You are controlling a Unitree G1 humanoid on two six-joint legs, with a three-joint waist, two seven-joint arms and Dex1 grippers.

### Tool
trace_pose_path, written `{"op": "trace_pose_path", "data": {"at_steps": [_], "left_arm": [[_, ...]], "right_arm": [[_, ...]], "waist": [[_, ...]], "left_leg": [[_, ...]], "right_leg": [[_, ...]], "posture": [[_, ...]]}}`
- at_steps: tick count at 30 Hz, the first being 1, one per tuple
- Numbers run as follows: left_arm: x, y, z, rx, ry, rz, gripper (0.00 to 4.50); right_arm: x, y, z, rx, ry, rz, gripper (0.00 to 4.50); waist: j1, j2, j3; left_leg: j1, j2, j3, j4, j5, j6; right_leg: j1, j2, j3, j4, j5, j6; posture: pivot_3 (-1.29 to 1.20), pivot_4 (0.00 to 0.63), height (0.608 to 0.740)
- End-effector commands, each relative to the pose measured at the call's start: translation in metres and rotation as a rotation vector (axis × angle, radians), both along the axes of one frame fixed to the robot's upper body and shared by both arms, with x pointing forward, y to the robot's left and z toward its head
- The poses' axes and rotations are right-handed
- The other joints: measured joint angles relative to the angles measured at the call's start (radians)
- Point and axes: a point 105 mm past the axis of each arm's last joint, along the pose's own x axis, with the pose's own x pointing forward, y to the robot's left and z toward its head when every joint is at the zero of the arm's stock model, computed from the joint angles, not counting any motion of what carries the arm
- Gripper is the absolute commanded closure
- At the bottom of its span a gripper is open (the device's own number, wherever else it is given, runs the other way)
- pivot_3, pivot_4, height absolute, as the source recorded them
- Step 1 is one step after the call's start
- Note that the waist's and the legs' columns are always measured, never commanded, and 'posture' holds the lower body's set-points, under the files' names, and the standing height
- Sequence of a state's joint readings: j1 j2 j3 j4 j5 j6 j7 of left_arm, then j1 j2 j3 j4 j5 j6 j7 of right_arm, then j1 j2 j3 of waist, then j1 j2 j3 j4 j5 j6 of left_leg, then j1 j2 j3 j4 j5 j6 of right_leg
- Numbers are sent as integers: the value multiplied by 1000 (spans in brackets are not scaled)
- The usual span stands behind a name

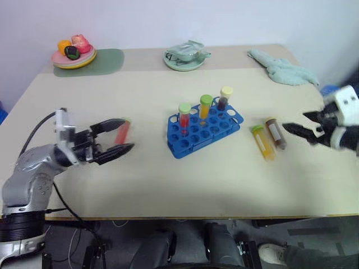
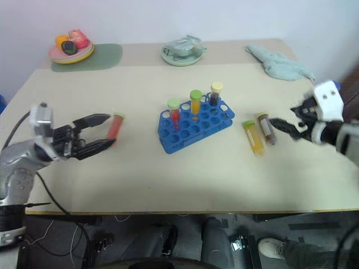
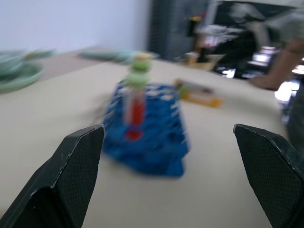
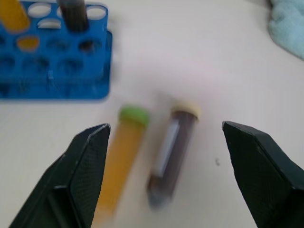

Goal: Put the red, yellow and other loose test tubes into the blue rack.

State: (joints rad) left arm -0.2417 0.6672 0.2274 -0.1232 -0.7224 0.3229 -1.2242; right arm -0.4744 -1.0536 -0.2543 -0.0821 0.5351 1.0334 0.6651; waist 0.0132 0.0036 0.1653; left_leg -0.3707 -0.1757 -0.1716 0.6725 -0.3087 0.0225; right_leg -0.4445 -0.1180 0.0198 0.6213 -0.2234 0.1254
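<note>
Nearest you, at about eight o'clock on the table (image 1: 168, 190), the left gripper (image 1: 119, 136) has its fingers spread wide and empty, with the red tube (image 1: 123, 132) lying on the table behind them. At three o'clock the right gripper (image 1: 296, 130) is also spread and empty, its tips just beside the brown tube (image 1: 276, 133). That tube and the yellow tube (image 1: 262, 142) lie side by side, near the blue rack (image 1: 205, 127) at the table's centre, which already holds three upright tubes.

Expect the loose tubes to be light, stiff and smooth, so they will likely roll or slip. Take each across the middle of its body, below the cap. The brown tube carries a white label; I cannot read any writing on it.

Farther off, from eleven to one o'clock, sit a plate of toy food (image 1: 73, 52), a green dish (image 1: 185, 56) and a crumpled cloth (image 1: 282, 68).
</note>
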Motion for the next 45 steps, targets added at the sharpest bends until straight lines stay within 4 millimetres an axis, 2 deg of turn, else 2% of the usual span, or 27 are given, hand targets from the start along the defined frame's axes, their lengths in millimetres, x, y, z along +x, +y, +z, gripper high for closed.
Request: {"op": "trace_pose_path", "data": {"at_steps": [1, 5, 11, 16, 26, 30, 31, 33, 37, 38, 45], "left_arm": [[-1, -15, 3, 28, -39, -47, 48], [2, -28, -3, 58, -68, -87, 48], [1, -34, -9, 63, -71, -106, 48], [-1, -34, -12, 59, -69, -104, 48], [-3, -30, -16, 60, -66, -80, 48], [-2, -27, -15, 65, -73, -58, 48], [-2, -25, -14, 67, -75, -54, 0], [-2, -24, -14, 72, -77, -49, 0], [-3, -23, -14, 76, -76, -41, 0], [-3, -22, -15, 77, -75, -38, 0], [-4, -21, -16, 82, -75, -22, 0]], "right_arm": [[12, -6, -4, 23, 107, -68, 630], [30, -7, -13, 56, 182, -89, 630], [48, -17, -19, 54, 242, -135, 630], [57, -21, -27, 18, 280, -134, 630], [65, -9, -53, 14, 368, -85, 630], [74, -11, -66, -33, 366, -107, 630], [75, -10, -67, -39, 366, -106, 1051], [79, -11, -68, -55, 355, -114, 1465], [82, -11, -68, -79, 343, -109, 3365], [83, -11, -67, -77, 340, -107, 3649], [82, -6, -53, -91, 283, -50, 3649]], "waist": [[0, 0, 0], [2, -1, 0], [-1, -1, 0], [-1, -1, 0], [-1, 0, 0], [-3, 0, 0], [-3, -1, 0], [-3, -1, 0], [-6, -1, 0], [-7, -1, 0], [-7, 0, 0]], "left_leg": [[0, 0, 0, -1, 0, 0], [-2, 0, 0, -6, 0, 1], [-4, 0, 2, -6, -1, 3], [-3, 0, 3, -6, 0, 1], [-3, 0, 3, -5, 0, 1], [-3, 0, 3, -5, 0, 0], [-3, 0, 3, -5, 1, 0], [-3, 0, 3, -5, 1, 0], [-2, 0, 3, -5, 1, -1], [-2, 0, 3, -5, 1, -1], [-2, 0, 3, -5, 2, -2]], "right_leg": [[0, 0, 0, -1, 0, 0], [-2, 0, -1, -7, 2, 1], [-4, -1, -1, -8, 2, 1], [-5, 0, -1, -6, 3, 2], [-5, 0, -1, -6, 4, 2], [-5, 0, -1, -5, 4, 2], [-5, 0, -1, -4, 4, 2], [-5, 0, 0, -4, 4, 2], [-5, 0, 0, -3, 4, 1], [-5, 0, 0, -3, 4, 1], [-6, 1, 0, -2, 5, 1]], "posture": [[0, 150, 740], [0, 150, 740], [0, 150, 740], [0, 150, 740], [0, 150, 740], [0, 150, 740], [0, 150, 740], [0, 150, 740], [0, 150, 740], [0, 150, 740], [0, 150, 740]]}}
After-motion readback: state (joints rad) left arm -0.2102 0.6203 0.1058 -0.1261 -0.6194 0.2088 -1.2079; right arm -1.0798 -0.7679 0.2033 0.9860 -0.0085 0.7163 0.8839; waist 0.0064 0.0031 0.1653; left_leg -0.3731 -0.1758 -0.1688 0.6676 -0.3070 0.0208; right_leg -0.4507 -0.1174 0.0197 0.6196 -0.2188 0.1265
